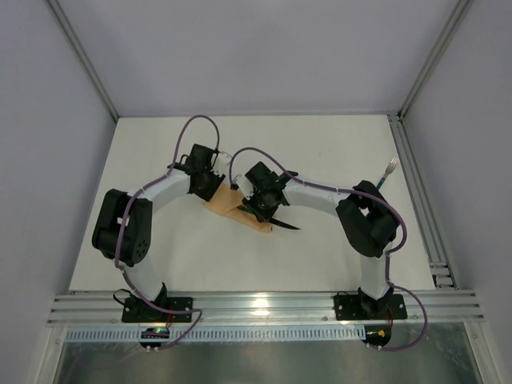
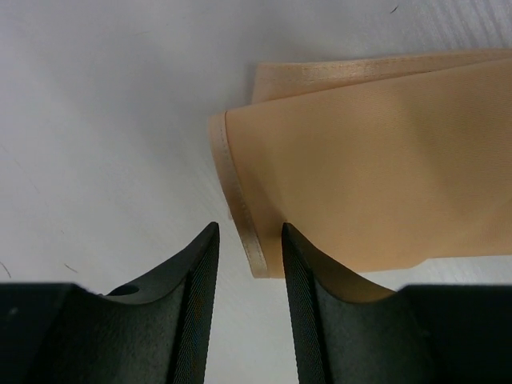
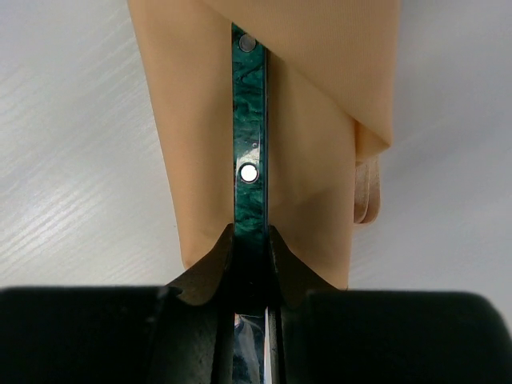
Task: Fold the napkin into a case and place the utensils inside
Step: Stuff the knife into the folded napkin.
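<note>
The peach-orange napkin [image 1: 222,205] lies folded into a flat case [image 3: 198,144] mid-table. My right gripper [image 3: 250,230] is shut on the knife [image 3: 249,128], holding its teal-green handle. The handle's far end slips under a fold of the cloth, and the blade [image 1: 285,226] trails out behind the gripper [image 1: 261,203]. My left gripper [image 2: 250,228] stands open at the napkin [image 2: 360,176], its fingertips straddling the hemmed corner; the right finger [image 2: 300,272] lies over the cloth. The fork [image 1: 388,171] lies alone at the far right of the table.
White walls enclose the table [image 1: 160,240] on three sides. An aluminium rail [image 1: 420,192] runs along the right edge, close to the fork. Both arms meet over the cloth.
</note>
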Controlling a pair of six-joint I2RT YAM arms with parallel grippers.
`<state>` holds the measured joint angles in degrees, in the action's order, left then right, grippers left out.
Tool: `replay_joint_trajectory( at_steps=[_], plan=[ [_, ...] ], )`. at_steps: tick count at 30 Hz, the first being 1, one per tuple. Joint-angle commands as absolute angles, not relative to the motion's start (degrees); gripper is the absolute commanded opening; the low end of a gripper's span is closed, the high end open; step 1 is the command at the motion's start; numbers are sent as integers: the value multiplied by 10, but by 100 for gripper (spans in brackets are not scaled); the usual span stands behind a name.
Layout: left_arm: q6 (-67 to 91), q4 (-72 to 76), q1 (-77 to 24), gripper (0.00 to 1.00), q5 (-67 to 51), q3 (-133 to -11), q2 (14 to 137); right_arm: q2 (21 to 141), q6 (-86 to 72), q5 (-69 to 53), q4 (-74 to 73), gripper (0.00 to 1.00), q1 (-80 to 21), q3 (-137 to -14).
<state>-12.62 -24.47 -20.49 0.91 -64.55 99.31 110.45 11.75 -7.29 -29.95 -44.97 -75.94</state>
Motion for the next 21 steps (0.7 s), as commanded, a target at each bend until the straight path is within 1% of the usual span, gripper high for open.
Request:
replay_joint_trajectory(
  at_steps=[1,3,9,15,21],
  plan=[
    [-127,-218,-202,38,9,-644,1007,1117,101,-77,-316,4,-447,-800],
    [-127,-217,-202,36,4,-642,1011,1124,96,-78,-313,4,-447,-806],
    [-134,-216,-202,23,-16,-639,1018,1144,76,-70,-310,4,-447,-829],
    [-137,-218,-202,20,-25,-642,1016,1170,71,-67,-298,4,-447,-862],
    [-141,-220,-202,20,-25,-642,1023,1189,58,-78,-289,4,-446,-889]
  ],
)
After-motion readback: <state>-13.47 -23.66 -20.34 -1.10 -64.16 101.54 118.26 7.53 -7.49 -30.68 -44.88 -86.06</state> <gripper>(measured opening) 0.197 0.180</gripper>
